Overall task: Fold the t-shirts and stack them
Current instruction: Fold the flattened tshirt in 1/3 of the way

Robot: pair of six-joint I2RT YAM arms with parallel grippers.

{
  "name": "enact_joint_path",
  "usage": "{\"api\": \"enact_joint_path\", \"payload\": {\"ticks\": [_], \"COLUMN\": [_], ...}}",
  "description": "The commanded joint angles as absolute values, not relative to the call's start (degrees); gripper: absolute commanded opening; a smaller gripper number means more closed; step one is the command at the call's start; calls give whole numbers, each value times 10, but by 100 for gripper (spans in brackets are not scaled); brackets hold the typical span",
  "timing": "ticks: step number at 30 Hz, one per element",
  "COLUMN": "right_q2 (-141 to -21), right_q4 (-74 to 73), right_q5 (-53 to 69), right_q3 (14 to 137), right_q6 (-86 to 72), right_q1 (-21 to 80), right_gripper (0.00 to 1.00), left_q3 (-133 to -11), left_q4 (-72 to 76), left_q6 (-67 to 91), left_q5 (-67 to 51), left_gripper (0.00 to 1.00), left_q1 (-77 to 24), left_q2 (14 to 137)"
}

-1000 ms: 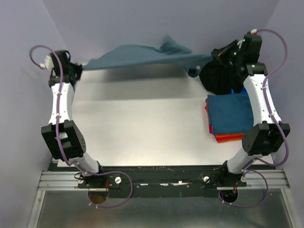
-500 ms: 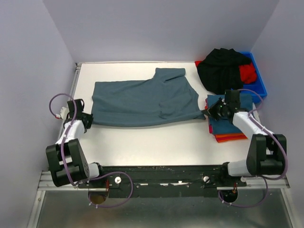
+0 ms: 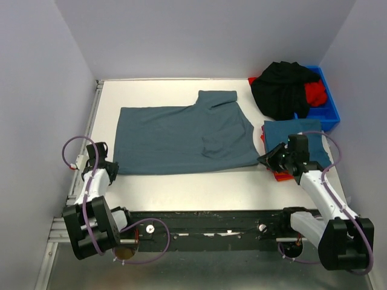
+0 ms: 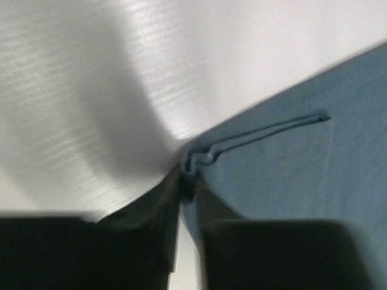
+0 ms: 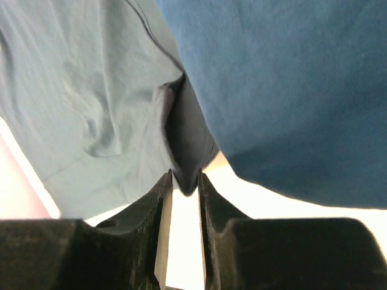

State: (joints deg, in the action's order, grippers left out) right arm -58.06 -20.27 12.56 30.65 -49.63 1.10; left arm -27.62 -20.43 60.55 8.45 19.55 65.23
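Left arm point(image 3: 91, 181) is folded tight and low at the near-left edge of the counter point(image 3: 199, 184), wrist turned inward toward the cloth. The left fingers point(image 4: 157, 199) are all but closed and pinch the bunched near-left corner of the slate-teal t-shirt point(image 3: 181, 136). Right arm point(image 3: 320, 187) stretches forward from its base and bends inward, wrist low beside the folded stack. The right fingers point(image 5: 145, 217) stand a narrow slit apart, with a dark fold of the slate-teal t-shirt's near-right corner between the tips. I cannot tell whether they press it. That shirt lies spread flat across the middle of the counter, long side running left to right, one sleeve pointing to the far side, a few shallow creases toward its right end. Count: two arms and one shirt spread out. One folded stack is at the right, just beside the spread shirt, with a blue t-shirt point(image 3: 299, 142) on top and a red edge point(image 3: 263, 136) and an orange edge point(image 3: 285, 177) showing beneath, so three layers can be made out. One black t-shirt point(image 3: 283, 90) is heaped over the left rim of the blue bin point(image 3: 329, 113) in the far-right corner. One more red t-shirt point(image 3: 315, 93) lies inside the bin against the black heap.
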Motion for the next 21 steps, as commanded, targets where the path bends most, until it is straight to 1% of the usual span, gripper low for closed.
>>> {"api": "enact_joint_path", "payload": {"ticks": [1, 2, 3, 4, 6, 8, 10, 12, 15, 17, 21], "right_q2": [-549, -538, -530, -524, -521, -529, -553, -600, -684, -738, -819], "right_q4": [-260, -259, -263, -265, -252, -232, -185, -177, -182, -172, -157], "right_q5": [122, 117, 104, 94, 92, 94, 124, 111, 91, 105, 99], "right_q3": [282, 280, 284, 293, 326, 360, 390, 439, 533, 589, 674], "right_q6": [-488, -483, -478, -473, -441, -422, -390, -375, -332, -305, -285], "right_q1": [23, 25, 25, 25, 25, 26, 29, 39, 62, 69, 74], "right_gripper": [42, 51, 62, 70, 70, 64, 56, 55, 54, 54, 54], "left_q3": [-284, -288, -296, -304, -321, -338, -351, -361, -383, -397, -454], "left_q4": [-264, -275, -286, -291, -279, -242, -201, -172, -128, -85, -37], "left_q6": [586, 584, 582, 576, 544, 486, 460, 459, 466, 468, 474], "left_q5": [127, 131, 135, 134, 110, 72, 42, 29, 15, 1, -45], "left_gripper": [52, 66, 74, 78, 82, 83, 85, 86, 86, 86, 86], "left_q1": [201, 202, 201, 201, 201, 198, 195, 193, 185, 178, 178], "left_q2": [614, 601, 583, 564, 528, 503, 490, 495, 540, 582, 686]}}
